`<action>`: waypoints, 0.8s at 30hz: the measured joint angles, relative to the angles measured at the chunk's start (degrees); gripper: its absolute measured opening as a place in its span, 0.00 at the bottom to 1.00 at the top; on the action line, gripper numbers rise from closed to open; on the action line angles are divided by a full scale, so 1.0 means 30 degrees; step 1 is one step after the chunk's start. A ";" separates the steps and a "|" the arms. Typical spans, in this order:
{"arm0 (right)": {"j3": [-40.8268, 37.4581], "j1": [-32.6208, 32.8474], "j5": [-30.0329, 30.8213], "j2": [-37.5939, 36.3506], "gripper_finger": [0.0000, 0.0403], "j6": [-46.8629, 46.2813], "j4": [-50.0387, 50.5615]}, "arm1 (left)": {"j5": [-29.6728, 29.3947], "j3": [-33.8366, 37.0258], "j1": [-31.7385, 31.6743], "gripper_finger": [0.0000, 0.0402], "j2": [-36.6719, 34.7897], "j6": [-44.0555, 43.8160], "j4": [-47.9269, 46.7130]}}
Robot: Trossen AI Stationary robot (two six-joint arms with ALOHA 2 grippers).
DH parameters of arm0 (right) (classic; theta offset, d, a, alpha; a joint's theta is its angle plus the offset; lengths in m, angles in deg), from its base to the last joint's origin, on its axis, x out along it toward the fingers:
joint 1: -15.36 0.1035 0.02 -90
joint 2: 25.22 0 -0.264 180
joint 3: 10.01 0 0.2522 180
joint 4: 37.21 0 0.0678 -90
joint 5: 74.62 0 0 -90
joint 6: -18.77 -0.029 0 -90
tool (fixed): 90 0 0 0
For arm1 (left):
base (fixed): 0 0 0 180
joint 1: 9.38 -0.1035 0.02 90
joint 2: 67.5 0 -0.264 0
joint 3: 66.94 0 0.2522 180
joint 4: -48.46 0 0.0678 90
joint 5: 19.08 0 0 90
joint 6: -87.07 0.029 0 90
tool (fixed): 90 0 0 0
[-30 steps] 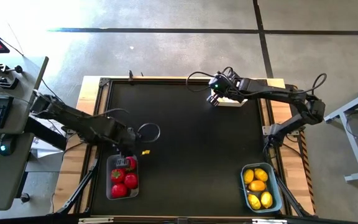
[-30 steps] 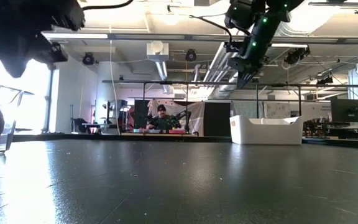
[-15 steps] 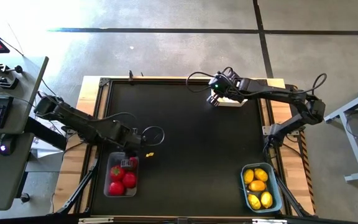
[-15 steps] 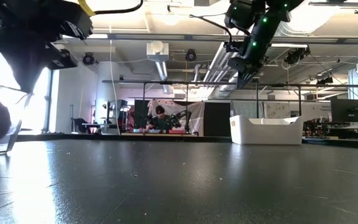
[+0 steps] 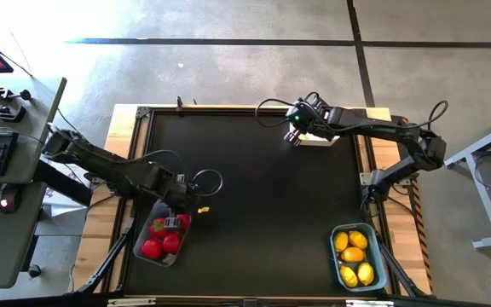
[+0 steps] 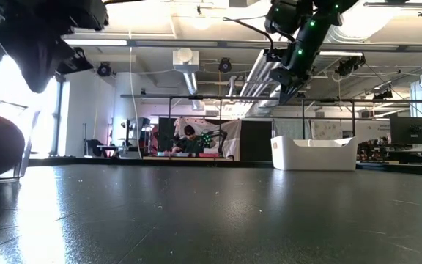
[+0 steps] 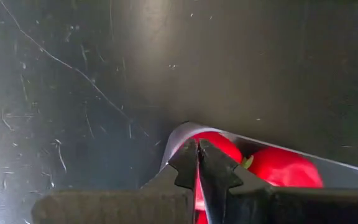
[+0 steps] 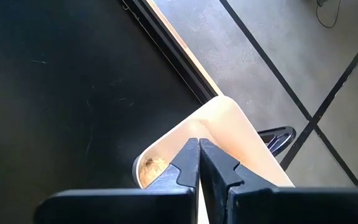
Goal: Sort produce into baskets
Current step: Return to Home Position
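Looking down on the black table [image 5: 254,196] and finding the left gripper [image 5: 176,220] at the near left, poised over the far end of the clear tub [image 7: 180,130]. Seeing its fingers [image 7: 185,163] pressed together down to a hair-thin slit, right at that tub's far rim. Cannot tell whether the thin clear wall is pinched between them. Noting the tub skewed against the table's edges, with four round red pieces [image 5: 151,248] packed inside, green stems showing.

Finding the right gripper [image 5: 295,136] along the far edge, right of the middle, hanging high over the left end of the white tub [image 6: 313,154]. Fingers there closed tip to tip, gripping nothing. Glimpsing one knobbly garlic bulb [image 8: 148,163] inside that tub, just left of the fingers in the right wrist view.

Placing the blue-grey tub [image 5: 332,256] at the near-right corner, well apart from both grippers, with five oval yellow pieces [image 5: 352,254] lying close together in it.

Spotting, far beyond the table in the low view, a person [image 6: 189,132] seated at a desk.
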 joint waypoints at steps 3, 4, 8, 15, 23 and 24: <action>-0.0003 0.0000 0.0000 0.0000 0.00 0.0239 -0.0110 | 0.0749 0.0000 -0.0050 0.00 -0.0723 0.0074 -0.0042; -0.0005 0.0000 0.0000 0.0000 0.00 0.0239 -0.0168 | 0.1387 0.0000 -0.0051 0.00 -0.0840 0.0070 -0.0014; 0.0000 0.0000 -0.0026 0.0000 0.00 0.0232 -0.0177 | 0.4726 0.0000 0.0261 0.00 -0.0602 0.0425 -0.0152; -0.0006 0.0000 -0.0269 0.0000 0.00 0.0236 -0.0263 | 0.4908 0.0000 0.1578 0.00 0.0306 0.1552 -0.0620; -0.1015 0.0073 -0.1673 -0.0122 0.00 0.1699 -0.2827 | 0.2674 0.0000 0.1248 0.00 0.0807 0.2164 0.1209; -0.1619 0.0082 -0.2503 -0.0206 0.00 0.2201 -0.3951 | 0.2382 0.0000 0.1060 0.00 0.0685 0.2352 0.1403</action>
